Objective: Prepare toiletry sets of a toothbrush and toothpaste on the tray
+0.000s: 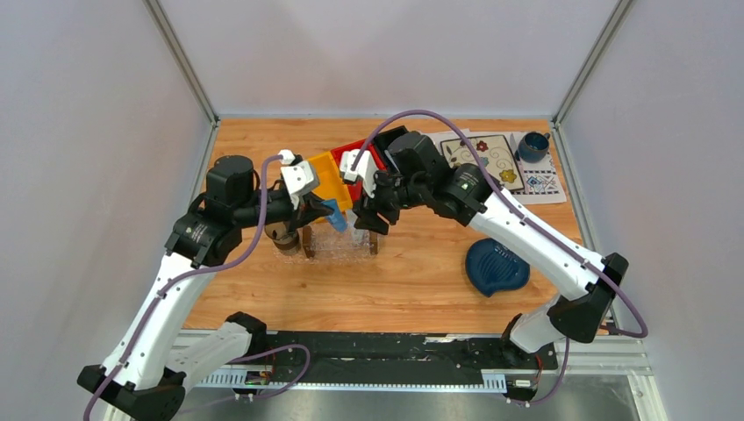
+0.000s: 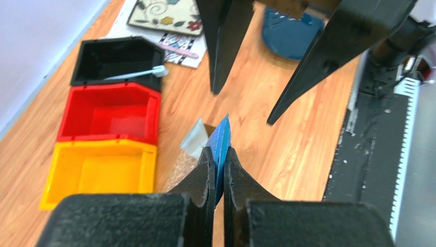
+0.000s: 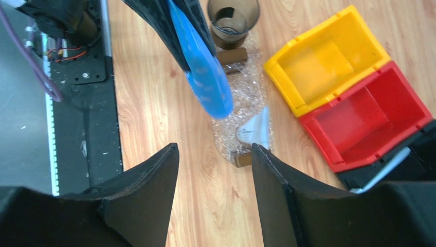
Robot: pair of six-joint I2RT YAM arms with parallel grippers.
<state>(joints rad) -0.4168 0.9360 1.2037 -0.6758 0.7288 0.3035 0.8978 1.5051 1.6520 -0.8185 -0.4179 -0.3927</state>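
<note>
My left gripper (image 2: 218, 154) is shut on the crimped end of the bright blue toothpaste tube (image 2: 222, 135) and holds it above the clear tray (image 1: 339, 247). The tube hangs over the tray in the right wrist view (image 3: 204, 77). The white-grey toothpaste tube (image 3: 255, 128) lies on the tray (image 3: 241, 87), towards one brown end block. My right gripper (image 3: 215, 148) is open and empty, high above the tray's right end (image 1: 364, 224). The pale blue toothbrush (image 2: 136, 74) lies in the black bin (image 2: 110, 59).
Yellow (image 3: 324, 56) and red (image 3: 367, 116) bins stand behind the tray. A brown cup (image 3: 232, 20) stands by the tray's left end. A floral plate (image 1: 482, 158), a blue cup (image 1: 532, 146) and a dark blue leaf dish (image 1: 497, 267) are at the right. A pink-handled fork (image 2: 177, 50) lies by the plate.
</note>
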